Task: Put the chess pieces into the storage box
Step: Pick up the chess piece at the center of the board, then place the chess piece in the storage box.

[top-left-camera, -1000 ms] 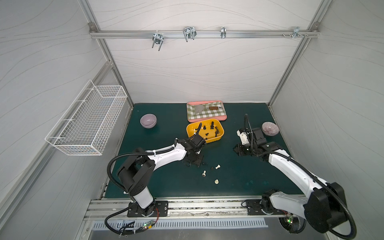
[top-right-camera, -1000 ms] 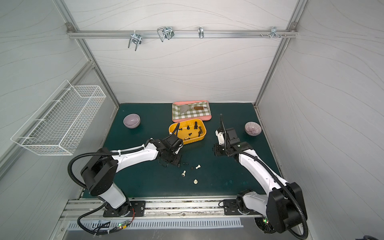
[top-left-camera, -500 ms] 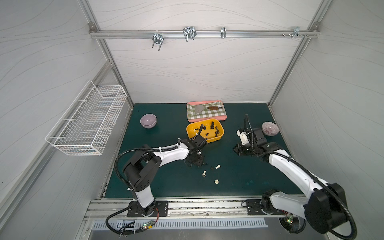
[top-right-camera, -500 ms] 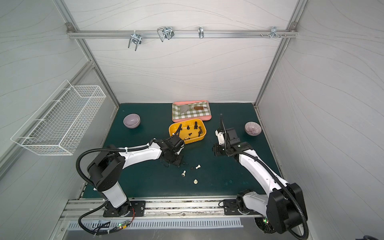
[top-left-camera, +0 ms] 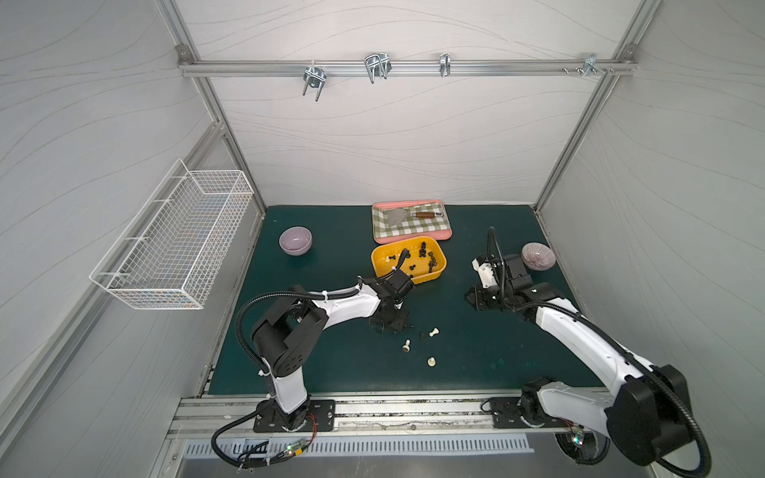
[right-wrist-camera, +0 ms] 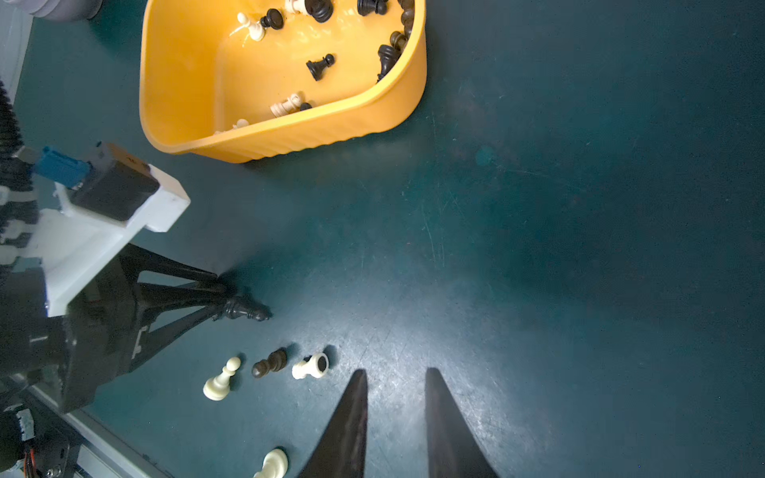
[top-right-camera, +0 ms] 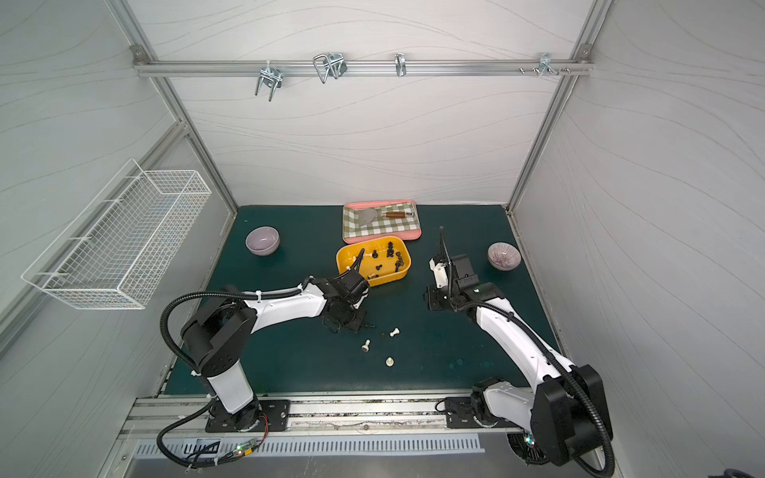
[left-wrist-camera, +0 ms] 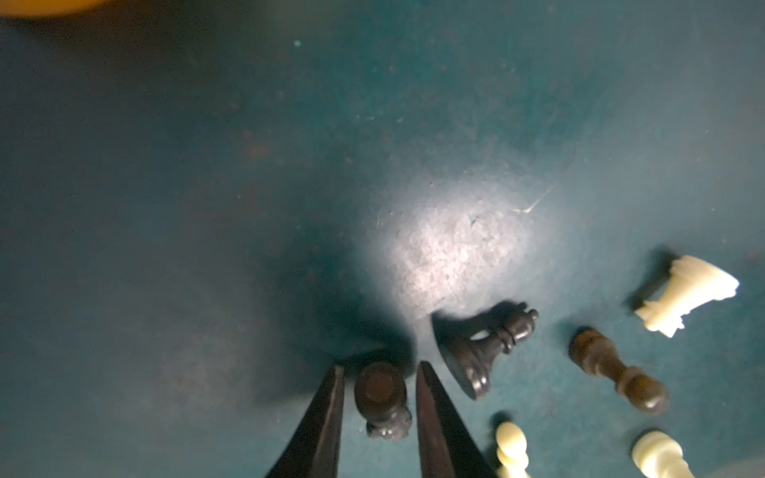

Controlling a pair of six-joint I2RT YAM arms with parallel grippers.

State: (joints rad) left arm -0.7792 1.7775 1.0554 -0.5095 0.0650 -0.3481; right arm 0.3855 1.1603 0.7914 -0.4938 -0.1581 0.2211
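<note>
Front aluminium rail (top-left-camera: 393, 407) carried both arm bases. On the dark green mat (top-left-camera: 331, 364), cream chess pieces (top-left-camera: 431, 362) lay loose near the front. Left gripper (left-wrist-camera: 379, 365) was down at the mat, fingers narrowly apart either side of a lying dark piece (left-wrist-camera: 378, 393), with thin gaps showing. Right gripper (right-wrist-camera: 395, 369) hung over bare mat, fingers apart, nothing between. Storage box (top-left-camera: 432, 275) sat mid-mat with pieces inside, just in front of the pink tray (top-left-camera: 389, 240). Purple bowl (top-left-camera: 295, 240) left, striped bowl (top-left-camera: 537, 256) right. White walls; wire basket (top-left-camera: 174, 244) on the left wall; hook rail (top-left-camera: 372, 68) across the back.

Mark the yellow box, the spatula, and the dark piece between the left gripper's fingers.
yellow box (top-left-camera: 432, 275): top view, front wall.
spatula (top-left-camera: 396, 215): top view, blade.
dark piece (left-wrist-camera: 377, 390): left wrist view, round base.
</note>
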